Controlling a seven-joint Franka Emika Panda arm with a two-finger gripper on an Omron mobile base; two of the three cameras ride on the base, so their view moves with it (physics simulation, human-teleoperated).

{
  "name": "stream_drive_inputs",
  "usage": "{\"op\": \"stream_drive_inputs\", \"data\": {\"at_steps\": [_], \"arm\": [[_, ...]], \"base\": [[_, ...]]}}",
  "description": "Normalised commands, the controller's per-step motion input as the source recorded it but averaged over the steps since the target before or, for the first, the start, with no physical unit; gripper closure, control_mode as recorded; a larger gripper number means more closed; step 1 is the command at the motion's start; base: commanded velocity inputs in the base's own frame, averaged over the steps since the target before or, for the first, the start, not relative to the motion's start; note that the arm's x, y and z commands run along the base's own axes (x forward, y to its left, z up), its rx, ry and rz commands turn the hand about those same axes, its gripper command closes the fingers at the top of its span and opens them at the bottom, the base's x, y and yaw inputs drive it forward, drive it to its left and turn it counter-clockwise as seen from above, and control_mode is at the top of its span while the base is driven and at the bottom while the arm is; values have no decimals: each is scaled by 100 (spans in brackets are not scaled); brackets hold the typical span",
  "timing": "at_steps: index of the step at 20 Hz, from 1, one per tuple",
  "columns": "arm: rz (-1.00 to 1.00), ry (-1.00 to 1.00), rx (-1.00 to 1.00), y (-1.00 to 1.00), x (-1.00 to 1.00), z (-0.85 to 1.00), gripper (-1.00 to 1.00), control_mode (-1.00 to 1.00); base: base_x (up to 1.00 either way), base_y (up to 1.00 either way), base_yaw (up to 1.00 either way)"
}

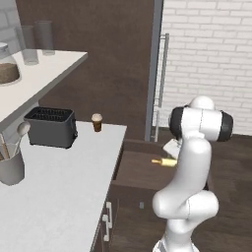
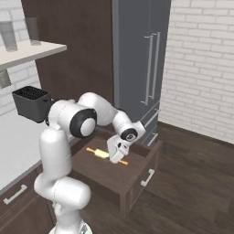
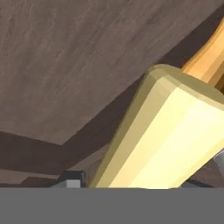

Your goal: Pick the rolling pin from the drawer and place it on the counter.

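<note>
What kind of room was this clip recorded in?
A rendered kitchen, most likely: a toaster and utensil cup stand on the counter, and a rolling pin sits over an open drawer.

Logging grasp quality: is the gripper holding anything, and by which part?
The gripper is down at the rolling pin in the drawer, around its pale barrel rather than the pegs; a closed grip cannot be confirmed.

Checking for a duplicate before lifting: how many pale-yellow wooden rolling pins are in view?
1: the pale-yellow wooden rolling pin lies in the open dark-brown drawer, at the gripper.
</note>
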Motion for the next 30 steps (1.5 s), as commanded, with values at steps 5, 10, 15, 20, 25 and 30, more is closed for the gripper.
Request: {"op": "stream_drive_inputs", "data": {"at_steps": [5,10,15,20,25,30], "arm": [[-1,-1,17,12,-6,100,100,-100],[2,-3,13,74,0,100,100,-100],[14,-5,1,100,-1,100,100,-100],[14,-15,-11,100,-20,72,100,-100],[10,-18,-29,100,-26,19,100,-100],[7,-8,-34,100,-14,-26,100,-100]], "base": [[0,0,0],[0,0,0],[0,0,0],[0,0,0],[0,0,0],[0,0,0]]}}
